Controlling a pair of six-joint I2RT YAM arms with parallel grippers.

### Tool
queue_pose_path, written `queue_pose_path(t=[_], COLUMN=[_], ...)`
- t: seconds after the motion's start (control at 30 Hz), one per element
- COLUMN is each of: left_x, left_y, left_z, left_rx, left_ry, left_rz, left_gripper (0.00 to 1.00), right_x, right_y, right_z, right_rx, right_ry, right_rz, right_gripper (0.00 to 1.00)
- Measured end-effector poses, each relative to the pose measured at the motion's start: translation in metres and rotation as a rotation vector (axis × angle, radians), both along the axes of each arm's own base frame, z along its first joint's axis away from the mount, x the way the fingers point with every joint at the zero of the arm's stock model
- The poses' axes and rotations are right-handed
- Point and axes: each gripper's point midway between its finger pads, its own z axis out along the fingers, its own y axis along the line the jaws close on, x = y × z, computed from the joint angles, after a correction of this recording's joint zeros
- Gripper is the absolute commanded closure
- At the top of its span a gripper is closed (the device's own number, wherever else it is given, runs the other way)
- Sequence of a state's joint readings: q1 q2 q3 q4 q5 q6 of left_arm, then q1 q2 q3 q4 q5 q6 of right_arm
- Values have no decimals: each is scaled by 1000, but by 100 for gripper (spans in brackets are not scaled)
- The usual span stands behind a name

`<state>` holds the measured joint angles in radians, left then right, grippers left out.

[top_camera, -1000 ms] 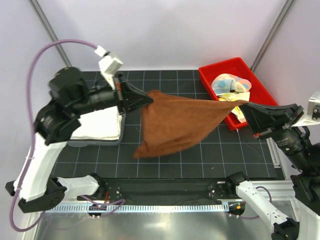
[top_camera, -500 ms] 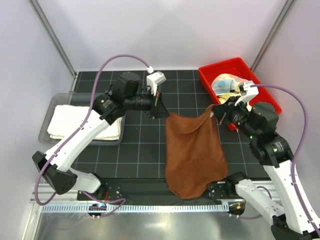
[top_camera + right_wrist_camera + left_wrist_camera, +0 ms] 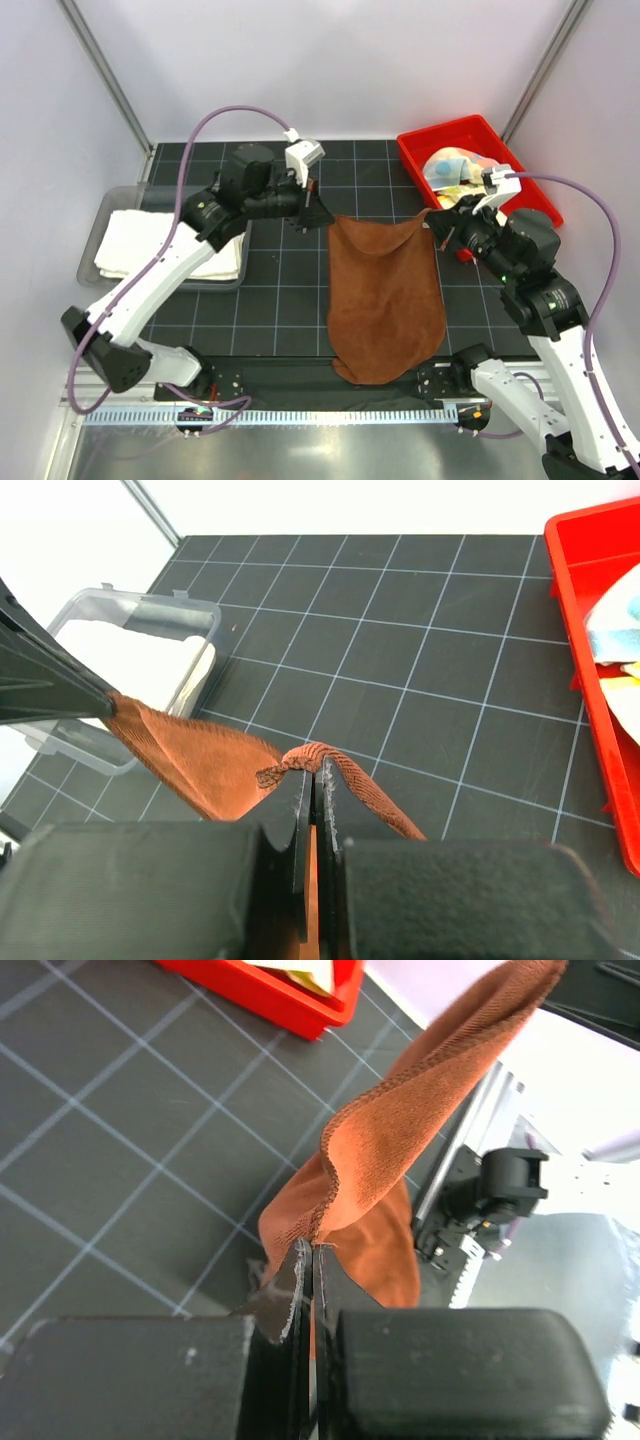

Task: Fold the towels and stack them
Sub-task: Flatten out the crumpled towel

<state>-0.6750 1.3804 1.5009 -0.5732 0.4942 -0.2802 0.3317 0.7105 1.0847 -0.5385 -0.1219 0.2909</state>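
Layout step: left fingers (image 3: 288, 1295) and right fingers (image 3: 293, 825) clamp tight on far corners of the towel (image 3: 385, 290); next, lower it flat onto the counter (image 3: 280, 290), then fold.

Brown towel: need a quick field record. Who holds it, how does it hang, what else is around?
item: brown towel, unfolded, single layer
left gripper: shut on the towel's far-left corner
right gripper: shut on the far-right corner
top edge: sags slightly between the two grippers
lower end: reaches the near edge of the black mat, by the arm bases
left side: folded white towel in the clear tray
far right: pastel towels bunched in the red bin
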Motion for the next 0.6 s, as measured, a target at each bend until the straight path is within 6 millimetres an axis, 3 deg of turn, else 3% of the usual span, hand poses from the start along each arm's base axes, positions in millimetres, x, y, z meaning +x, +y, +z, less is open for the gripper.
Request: queue_pose_path(t=[0.17,0.27,0.37,0.5,0.6], left_x=[-20,-53,-82,-112,-124], left_y=[27,51,71,90,93], left_z=[36,79,108,124,121], left_rx=[-43,-141,-221,-268,-270], left_ry=[-86,-167,-219,-247,-215], left_rz=[48,49,46,35,6], left_gripper=[100,100,100,100,100], right_x=[-20,-50,-86,-133,-155], right_y=[-2,-1,2,11,19], right_z=[12,29,45,57,55], right_rx=[12,42,73,87,71], right_ry=[-25,-75,-141,-203,-191], right_rz=[29,90,174,326,436], right_gripper=[99,99,99,99,99])
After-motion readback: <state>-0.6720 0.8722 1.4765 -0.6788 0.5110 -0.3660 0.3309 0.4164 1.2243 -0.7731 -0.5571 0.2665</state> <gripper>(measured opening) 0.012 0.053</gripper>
